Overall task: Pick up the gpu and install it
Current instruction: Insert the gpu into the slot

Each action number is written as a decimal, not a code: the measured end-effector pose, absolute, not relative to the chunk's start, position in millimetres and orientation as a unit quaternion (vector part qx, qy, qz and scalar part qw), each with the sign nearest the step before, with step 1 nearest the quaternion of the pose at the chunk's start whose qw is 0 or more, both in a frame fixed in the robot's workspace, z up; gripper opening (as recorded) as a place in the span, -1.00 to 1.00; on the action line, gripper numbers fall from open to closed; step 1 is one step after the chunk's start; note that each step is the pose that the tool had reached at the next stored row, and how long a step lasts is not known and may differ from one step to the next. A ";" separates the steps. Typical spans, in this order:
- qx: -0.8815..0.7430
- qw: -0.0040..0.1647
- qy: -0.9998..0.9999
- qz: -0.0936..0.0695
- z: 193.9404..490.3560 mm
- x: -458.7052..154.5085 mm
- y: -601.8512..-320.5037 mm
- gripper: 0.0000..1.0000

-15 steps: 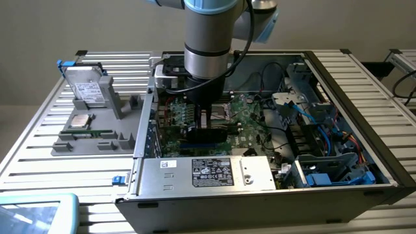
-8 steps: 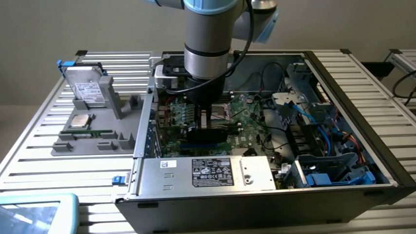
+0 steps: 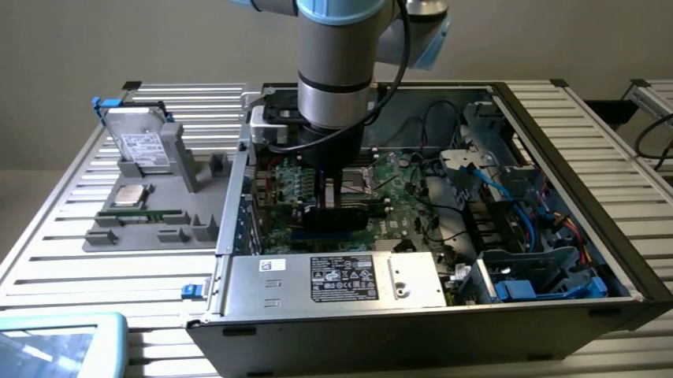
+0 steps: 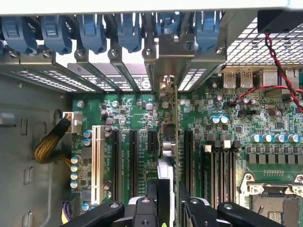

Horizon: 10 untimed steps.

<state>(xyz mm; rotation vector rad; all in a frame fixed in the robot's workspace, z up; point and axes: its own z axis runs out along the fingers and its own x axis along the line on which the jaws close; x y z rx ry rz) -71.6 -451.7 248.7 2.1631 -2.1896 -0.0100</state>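
Note:
The gpu [image 4: 168, 138] stands on edge inside the open computer case, with its metal bracket [image 4: 166, 52] up against the rear slot openings. My gripper [image 4: 168, 191] is shut on it, one finger [image 4: 151, 191] on each face of the thin card. In the exterior view the gripper [image 3: 334, 193] reaches straight down into the case, and the black gpu [image 3: 342, 218] sits low over the green motherboard [image 3: 410, 189]. The card lines up between the black expansion slots [image 4: 134, 161]. I cannot tell whether its edge is seated in a slot.
A silver power supply [image 3: 326, 279] fills the case's front. Blue drive bays [image 3: 537, 276] and cables lie on the exterior view's right. Left of the case, a grey fixture [image 3: 147, 228] holds a hard drive [image 3: 142, 142] and a memory stick [image 3: 142, 213]. Blue bracket latches [image 4: 94, 33] line the rear wall.

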 end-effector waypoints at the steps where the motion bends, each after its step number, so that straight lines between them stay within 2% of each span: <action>1: 0.702 0.032 -0.711 -0.003 248.7 -71.7 -451.7 -0.46; 10: 0.702 0.032 -0.711 -0.003 247.2 -71.9 -451.2 -0.46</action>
